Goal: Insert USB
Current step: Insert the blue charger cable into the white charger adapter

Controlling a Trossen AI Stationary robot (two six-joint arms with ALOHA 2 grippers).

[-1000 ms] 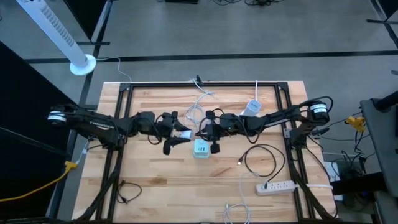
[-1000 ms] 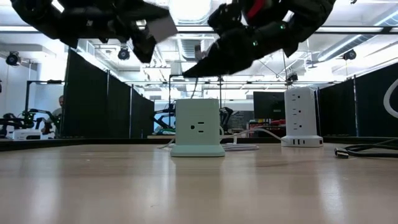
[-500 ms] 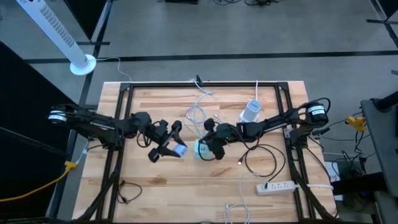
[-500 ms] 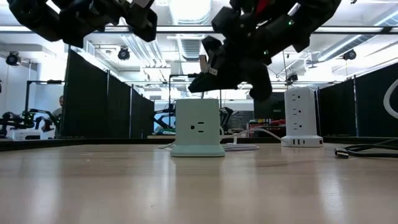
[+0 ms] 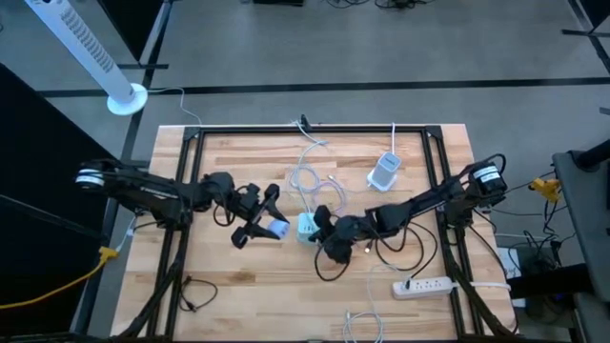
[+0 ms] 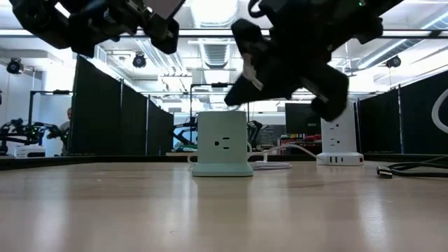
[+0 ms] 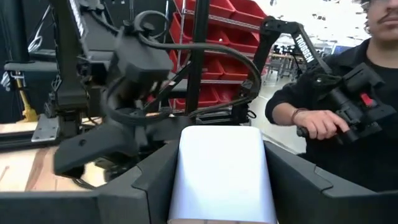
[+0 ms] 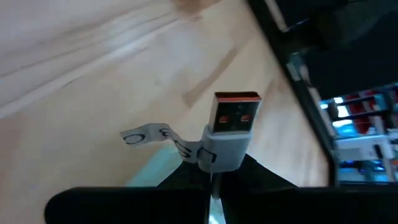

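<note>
- High view: the left gripper [image 5: 259,226] holds a white block [image 5: 276,229] just left of the green power cube [image 5: 307,227]. The right gripper [image 5: 329,238] sits just right of the cube on the wooden table [image 5: 238,276].
- Low view: the right gripper hangs above the cube.
- Left wrist view: its fingers pinch the white block.
- Right wrist view: its fingers pinch the USB plug [image 8: 231,127], with a small white tag [image 8: 149,135] beside it.

My USB plug [image 8: 235,118] has a shiny metal shell. The table [image 5: 238,286] looks like smooth pale wood planks to me.
</note>
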